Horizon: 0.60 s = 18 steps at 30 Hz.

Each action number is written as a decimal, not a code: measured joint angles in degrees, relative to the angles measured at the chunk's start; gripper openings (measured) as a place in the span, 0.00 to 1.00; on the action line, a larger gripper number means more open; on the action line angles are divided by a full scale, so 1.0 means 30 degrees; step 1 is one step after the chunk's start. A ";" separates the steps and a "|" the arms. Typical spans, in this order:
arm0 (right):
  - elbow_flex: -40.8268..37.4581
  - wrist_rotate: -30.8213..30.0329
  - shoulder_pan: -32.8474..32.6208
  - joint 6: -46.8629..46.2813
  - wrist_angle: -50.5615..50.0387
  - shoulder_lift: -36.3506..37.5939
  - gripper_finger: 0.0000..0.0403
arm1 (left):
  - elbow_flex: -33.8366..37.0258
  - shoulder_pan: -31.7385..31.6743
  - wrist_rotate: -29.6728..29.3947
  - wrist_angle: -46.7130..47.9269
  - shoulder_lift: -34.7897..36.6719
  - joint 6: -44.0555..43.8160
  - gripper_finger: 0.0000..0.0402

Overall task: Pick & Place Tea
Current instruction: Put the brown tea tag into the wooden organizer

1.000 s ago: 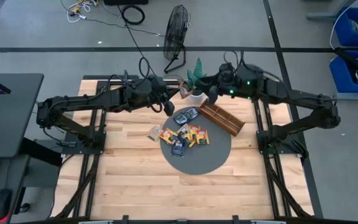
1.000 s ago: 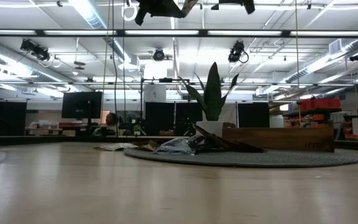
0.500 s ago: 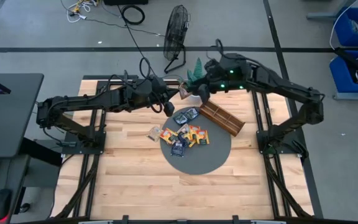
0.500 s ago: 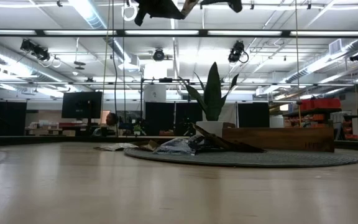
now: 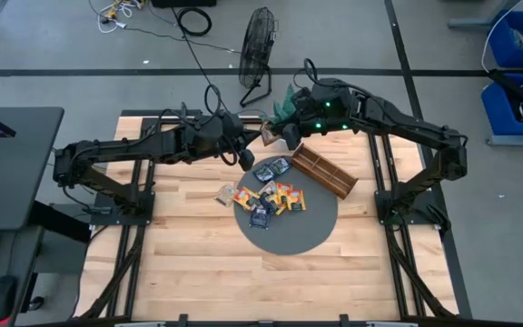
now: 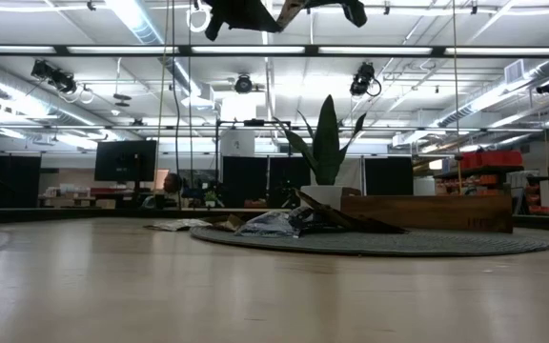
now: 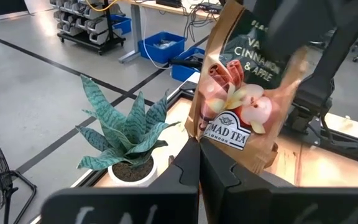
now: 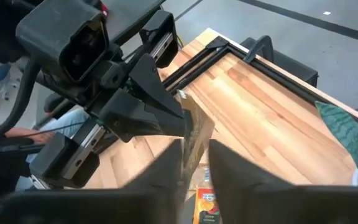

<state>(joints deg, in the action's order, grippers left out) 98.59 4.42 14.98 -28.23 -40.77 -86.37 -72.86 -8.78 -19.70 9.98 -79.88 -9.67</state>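
Observation:
My left gripper (image 5: 256,143) is shut on a brown-gold tea sachet (image 7: 241,93), held high over the table's far middle. The sachet also shows in the high view (image 5: 268,133) and at the top of the low view (image 6: 290,9). My right gripper (image 5: 286,136) is nearly shut and still closing. Its two fingers stand on either side of the sachet's far part, which shows edge-on in the right wrist view (image 8: 194,134); I cannot tell if they touch it. Several more sachets (image 5: 269,197), dark and orange-yellow, lie in a heap on the round grey mat (image 5: 311,232). My left gripper pinches the sachet between its two fingers at one end edge, near a corner (image 7: 205,140). The fingers come about level from the table's left. The sachet sticks out beyond the fingertips, flat and stiff, lifted well clear of the table.
A long wooden compartment tray (image 5: 324,171) lies slantwise on the mat's far right. A potted plant (image 5: 285,107) stands at the table's far edge, just behind both grippers. A floor fan (image 5: 258,47) stands beyond the table. Bare wood (image 5: 198,263) lies toward the near edge.
My right gripper has gone toward the table's left, up to the sachet that my left gripper holds, and now has its fingers around the sachet's far part. My left gripper and the sachet have kept still.

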 joint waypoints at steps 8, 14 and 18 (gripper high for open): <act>0.0000 -0.0715 -0.0160 0.1224 -0.0022 0.0000 0.01 | -0.0029 0.0015 -0.0422 0.0221 0.0000 0.0030 0.06; 0.0000 -0.1940 -0.0157 0.1797 -0.0151 0.0186 0.00 | -0.0029 -0.0015 -0.1693 0.0627 0.0000 0.0102 0.18; 0.0000 -0.2381 -0.0153 0.2290 -0.1028 0.1094 0.00 | -0.0029 -0.0022 -0.2506 0.1409 0.0000 0.0102 0.29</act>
<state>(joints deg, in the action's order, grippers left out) 98.59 -2.72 14.52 -21.36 -43.86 -83.09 -72.95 -8.84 -27.22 14.21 -79.88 -9.37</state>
